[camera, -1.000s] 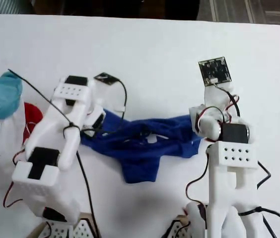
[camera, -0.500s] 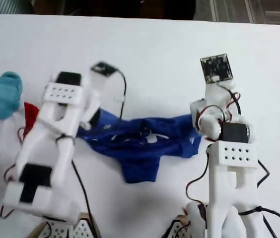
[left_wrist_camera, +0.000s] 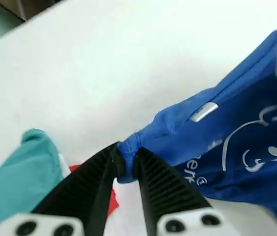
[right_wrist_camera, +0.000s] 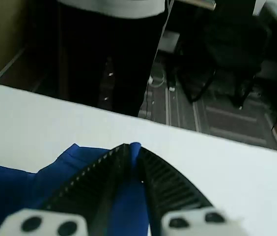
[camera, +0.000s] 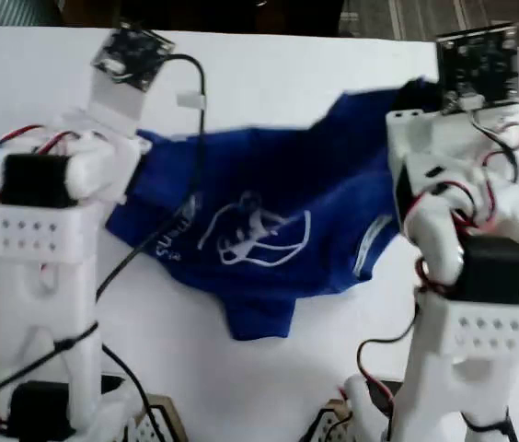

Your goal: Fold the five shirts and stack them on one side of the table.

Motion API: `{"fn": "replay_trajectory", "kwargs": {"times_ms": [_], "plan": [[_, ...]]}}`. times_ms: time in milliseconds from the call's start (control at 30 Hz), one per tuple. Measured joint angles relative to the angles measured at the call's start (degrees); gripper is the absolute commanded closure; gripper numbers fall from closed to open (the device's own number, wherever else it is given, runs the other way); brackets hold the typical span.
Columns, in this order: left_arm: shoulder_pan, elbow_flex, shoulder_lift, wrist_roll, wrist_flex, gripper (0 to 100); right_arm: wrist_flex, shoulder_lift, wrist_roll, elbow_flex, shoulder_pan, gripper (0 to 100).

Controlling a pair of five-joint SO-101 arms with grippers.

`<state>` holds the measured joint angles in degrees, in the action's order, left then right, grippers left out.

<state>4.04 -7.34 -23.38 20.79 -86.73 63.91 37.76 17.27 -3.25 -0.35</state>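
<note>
**Two arms hold blue shirt spread over the table**

The blue shirt (camera: 259, 230) hangs stretched between two arms over the middle of the table (camera: 269, 64), printed side up, its upper edge toward the far edge. The left gripper (left_wrist_camera: 126, 164) is clamped on a bunched corner of the cloth. The right gripper (right_wrist_camera: 133, 167) pinches the opposite corner, jaws closed on the fabric. The lower part of the shirt droops toward the near edge and seems to rest on the tabletop, though the high view leaves that uncertain. A teal shirt (left_wrist_camera: 15, 172) lies by the left edge, just beside the left gripper. The step in hand appears to be spreading the shirt flat before folding. Done well, it likely calls for firm grips on both corners, even tension so the cloth does not bunch, and a level descent that lays it smooth, apart from the teal shirt.
</note>
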Motion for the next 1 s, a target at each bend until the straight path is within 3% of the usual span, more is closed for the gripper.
{"fn": "replay_trajectory", "kwargs": {"times_ms": [333, 700, 1000], "plan": [[0.00, -2.20, -15.74, 0.09, -0.09, 97, 2.90, 0.18, 2.55, -18.64, 0.09, 97.8], [0.18, -2.29, -30.24, -2.11, 3.87, 97, 3.08, 0.44, 2.55, -32.53, 5.27, 97.8], [0.18, -2.81, -36.66, -2.11, 4.40, 97, 10.90, 0.62, 2.55, -45.10, 5.27, 97.8]]}}
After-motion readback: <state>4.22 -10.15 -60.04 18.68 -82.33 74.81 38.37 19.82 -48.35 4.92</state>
